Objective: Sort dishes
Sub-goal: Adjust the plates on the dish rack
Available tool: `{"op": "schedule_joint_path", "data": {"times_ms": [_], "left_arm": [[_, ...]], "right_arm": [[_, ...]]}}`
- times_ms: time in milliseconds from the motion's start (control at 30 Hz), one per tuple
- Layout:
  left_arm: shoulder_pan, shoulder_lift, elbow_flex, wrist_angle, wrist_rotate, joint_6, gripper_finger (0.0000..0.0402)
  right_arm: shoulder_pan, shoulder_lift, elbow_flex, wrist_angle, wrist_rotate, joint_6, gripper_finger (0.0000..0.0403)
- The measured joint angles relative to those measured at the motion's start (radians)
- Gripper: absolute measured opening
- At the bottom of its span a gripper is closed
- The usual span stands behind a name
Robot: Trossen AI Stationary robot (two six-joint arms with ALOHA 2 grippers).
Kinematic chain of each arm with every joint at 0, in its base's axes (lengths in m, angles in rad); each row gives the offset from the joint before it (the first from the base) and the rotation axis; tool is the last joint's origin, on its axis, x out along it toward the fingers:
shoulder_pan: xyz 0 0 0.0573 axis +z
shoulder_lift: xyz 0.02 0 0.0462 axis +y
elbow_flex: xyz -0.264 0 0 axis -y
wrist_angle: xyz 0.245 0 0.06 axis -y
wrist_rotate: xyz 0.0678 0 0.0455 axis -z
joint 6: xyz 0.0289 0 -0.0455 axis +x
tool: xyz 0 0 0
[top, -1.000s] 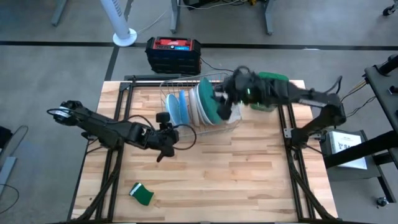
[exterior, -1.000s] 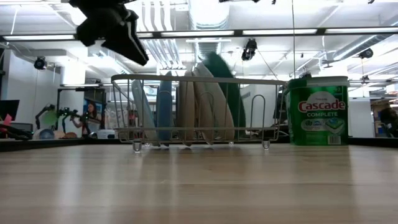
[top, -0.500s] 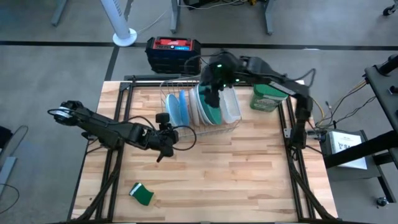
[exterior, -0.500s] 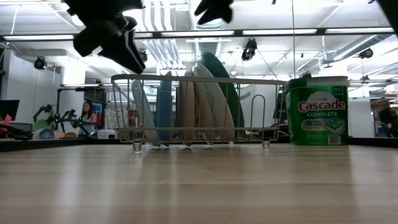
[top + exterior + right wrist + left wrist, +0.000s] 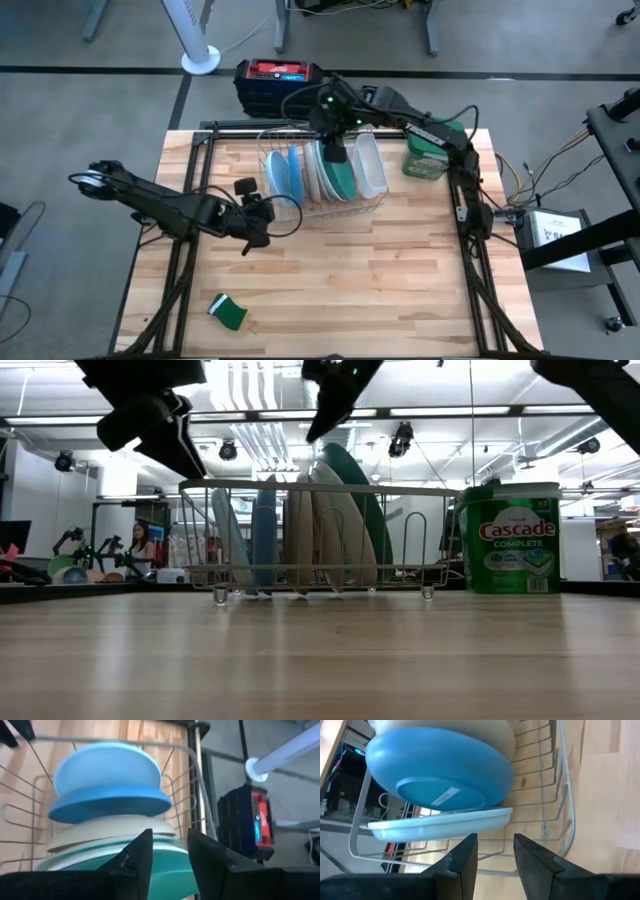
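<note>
My main worry is the wire rack (image 5: pixel 372 203) at upper centre of the high view: a glancing touch could skid it or clatter the glossy round plates (image 5: pixel 330 170) standing on edge inside. The right gripper (image 5: pixel 336 150) hovers over them, jaws narrowly parted, empty. The left gripper (image 5: pixel 252 225), left of the rack, is likewise slightly parted, near the smooth blue plates (image 5: pixel 440 780)
</note>
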Motion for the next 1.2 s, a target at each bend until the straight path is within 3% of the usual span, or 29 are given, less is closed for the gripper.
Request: {"op": "schedule_joint_path", "data": {"times_ms": [633, 867, 1200], "left_arm": [[0.005, -0.103, -0.121, 0.062, -0.044, -0.017, 0.0116], [0.053, -0.08, -0.133, 0.176, -0.041, 0.095, 0.0116], [0.064, -0.066, -0.134, 0.173, -0.01, 0.095, 0.0116]], "right_arm": [[0.016, 0.068, -0.016, -0.051, 0.009, -0.042, 0.0006], [0.015, 0.068, -0.017, -0.07, 0.009, -0.039, 0.0001], [0.015, 0.065, -0.026, -0.095, 0.045, -0.043, 0.0001]]}}
